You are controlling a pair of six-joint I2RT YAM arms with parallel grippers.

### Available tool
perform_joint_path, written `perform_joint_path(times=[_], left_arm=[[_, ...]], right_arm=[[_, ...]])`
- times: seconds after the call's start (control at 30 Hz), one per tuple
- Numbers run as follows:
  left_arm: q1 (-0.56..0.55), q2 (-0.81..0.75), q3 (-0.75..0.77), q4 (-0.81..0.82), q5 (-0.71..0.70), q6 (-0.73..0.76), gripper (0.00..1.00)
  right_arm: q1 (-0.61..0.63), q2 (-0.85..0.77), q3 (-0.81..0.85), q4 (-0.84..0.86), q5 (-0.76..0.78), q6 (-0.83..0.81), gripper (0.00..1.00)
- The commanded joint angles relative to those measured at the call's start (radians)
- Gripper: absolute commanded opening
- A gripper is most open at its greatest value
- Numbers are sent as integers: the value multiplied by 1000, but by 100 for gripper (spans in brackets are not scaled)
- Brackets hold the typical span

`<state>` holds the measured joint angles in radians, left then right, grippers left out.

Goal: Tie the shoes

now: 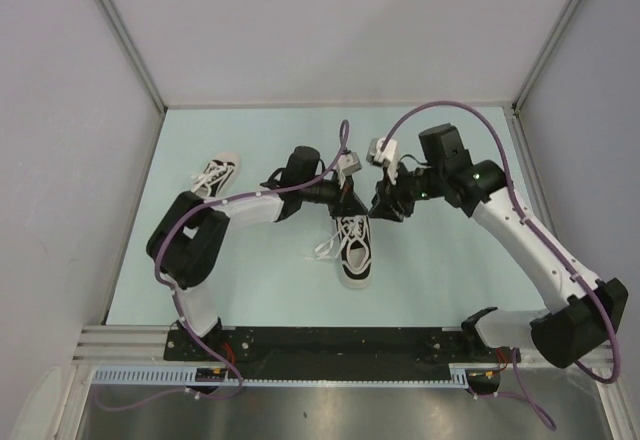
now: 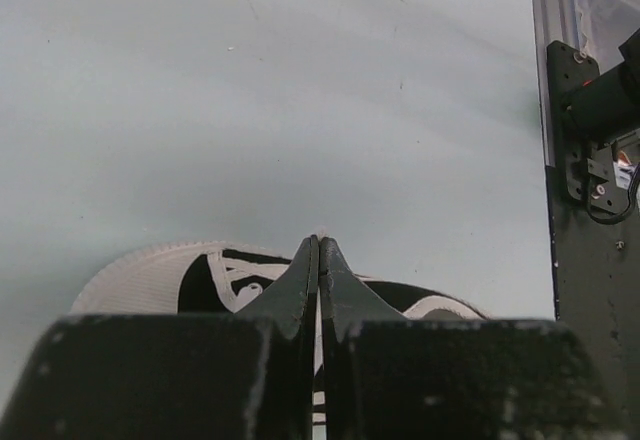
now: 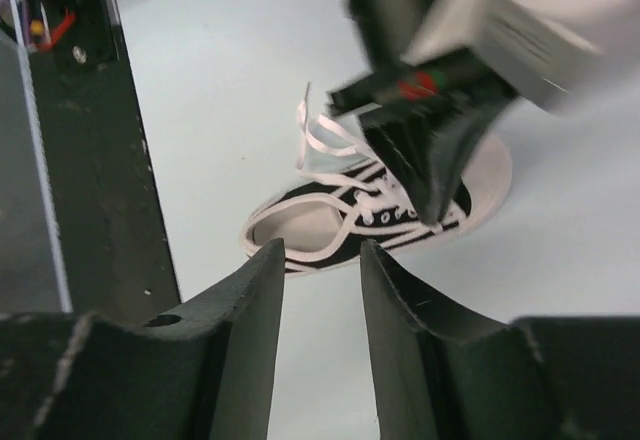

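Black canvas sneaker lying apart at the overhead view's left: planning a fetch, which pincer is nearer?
Left. The left pincer sits right of that black canvas sneaker, over the second sneaker; the right pincer farther right.

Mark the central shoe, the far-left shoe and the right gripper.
Central shoe (image 1: 356, 255), top view, on its upper.
Far-left shoe (image 1: 216, 174), top view, on its laces.
Right gripper (image 3: 322, 255), right wrist view, midway between fingertips.

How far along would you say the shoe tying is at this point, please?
Nothing looks tied yet. Under way: the middle sneaker, its laces loose and looping up; the left gripper is shut just over them, the right gripper open close by. Left: its knot, then the other sneaker lying off to the left.
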<state>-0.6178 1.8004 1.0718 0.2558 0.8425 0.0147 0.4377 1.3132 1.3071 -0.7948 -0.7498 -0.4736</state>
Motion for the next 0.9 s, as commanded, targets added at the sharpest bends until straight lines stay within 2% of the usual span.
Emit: perform_joint_path(times=[0.0,0.07,0.23,0.33,0.43,0.53,0.7,0.87], left_arm=[[15,22,57,56,58,-61,0],[15,36,68,34,69,-52,0],[15,57,92,14,87,-53,0],[15,62,97,13,90,-58,0],[16,63,96,10,99,-52,0],[20,57,79,25,102,-56,0],[42,66,73,26,70,-74,1],[67,88,67,19,76,-131,4]], right_arm=[[140,-72,-55,71,165,-209,42],[240,-78,-74,127,246,-293,43],[441,-34,-114,233,427,-445,34],[478,12,-117,288,500,-461,31],[443,20,-121,345,486,-370,35],[330,9,-138,376,387,-242,35],[187,6,-141,316,277,-145,41],[138,-18,-141,263,224,-100,45]])
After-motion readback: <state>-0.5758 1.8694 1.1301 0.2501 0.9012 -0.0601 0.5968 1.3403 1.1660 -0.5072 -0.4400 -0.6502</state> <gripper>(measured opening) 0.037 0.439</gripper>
